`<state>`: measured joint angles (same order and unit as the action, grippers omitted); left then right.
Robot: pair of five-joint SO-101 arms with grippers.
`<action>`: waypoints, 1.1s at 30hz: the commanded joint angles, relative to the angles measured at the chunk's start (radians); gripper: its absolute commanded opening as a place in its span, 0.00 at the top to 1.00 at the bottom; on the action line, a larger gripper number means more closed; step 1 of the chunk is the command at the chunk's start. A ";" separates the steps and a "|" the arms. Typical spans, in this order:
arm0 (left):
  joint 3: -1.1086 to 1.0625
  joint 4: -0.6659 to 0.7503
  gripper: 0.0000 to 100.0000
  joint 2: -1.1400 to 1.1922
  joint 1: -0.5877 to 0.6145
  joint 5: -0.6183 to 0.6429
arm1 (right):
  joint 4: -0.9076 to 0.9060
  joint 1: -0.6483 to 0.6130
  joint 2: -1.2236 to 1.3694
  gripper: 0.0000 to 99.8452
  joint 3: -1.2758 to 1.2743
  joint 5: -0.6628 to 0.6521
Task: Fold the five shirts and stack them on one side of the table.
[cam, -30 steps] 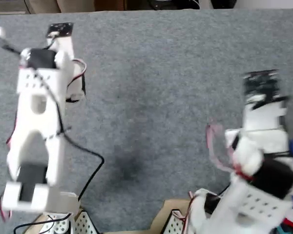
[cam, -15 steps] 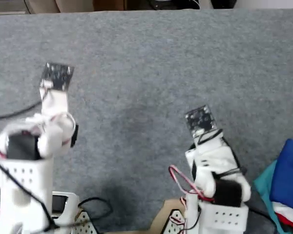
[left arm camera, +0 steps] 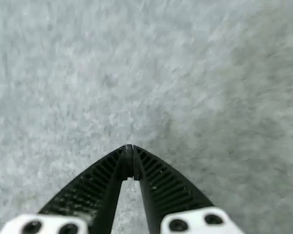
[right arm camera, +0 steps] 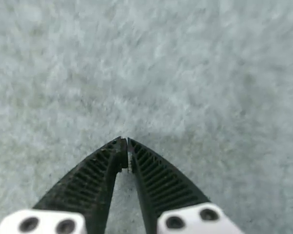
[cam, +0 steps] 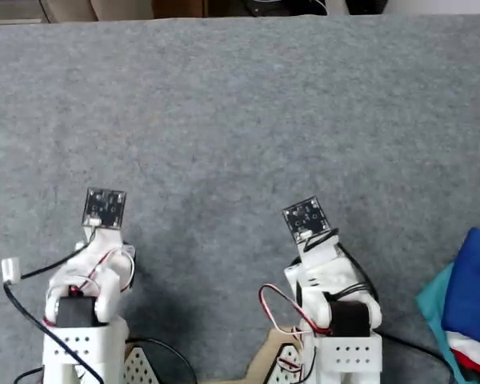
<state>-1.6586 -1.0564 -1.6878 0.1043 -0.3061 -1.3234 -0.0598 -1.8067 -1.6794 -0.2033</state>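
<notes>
Movement: both arms have pulled back from their stretch across the bench [cam: 240, 120] and now sit folded low at its near edge. With them out of the way, more of the shirt pile shows than a second ago.
Arms: one arm [cam: 334, 300] sits just beside the pile, and the other arm [cam: 84, 308] is well apart from it, along the same edge. The one beside the pile is the right arm, and the other is the left.
Left jaws: together, tips touching, holding nothing, poised over the grey felt cover of the bench.
Right jaws: also together at the tips, holding nothing, over the same grey felt.
Shirt pile [cam: 468, 308]: lies at one side of the bench near the front edge, partly cut off at the edge of the overhead view.
Layers: a blue shirt [cam: 474, 280] lies on top, a teal one [cam: 434, 302] pokes out beneath it, and a white and red edge [cam: 468, 352] shows lowest.
Count: at least three layers show, but whether all five shirts are there cannot be told.
Progress: every shirt in sight is already folded and in the pile. With both arms tucked away and nothing held, the job looks finished or very nearly so.
</notes>
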 commanded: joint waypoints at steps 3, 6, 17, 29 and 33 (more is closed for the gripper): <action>-0.032 -0.066 0.98 -0.143 0.025 -0.003 | 0.003 -0.013 -0.113 0.99 -0.008 0.009; -0.032 -0.121 0.98 -0.131 0.038 -0.003 | 0.003 -0.008 -0.113 0.99 -0.008 0.009; -0.032 -0.219 0.98 -0.131 0.037 -0.003 | 0.003 -0.008 -0.113 0.99 -0.008 0.009; -0.032 -0.219 0.98 -0.130 0.032 0.002 | 0.003 -0.008 -0.113 0.99 -0.008 0.009; -0.032 -0.219 0.98 -0.130 0.032 0.002 | 0.003 -0.008 -0.113 0.99 -0.008 0.009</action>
<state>-1.6832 -1.2635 -1.7461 0.1335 -0.3046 -1.3234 -0.0598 -1.8067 -1.6870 -0.2033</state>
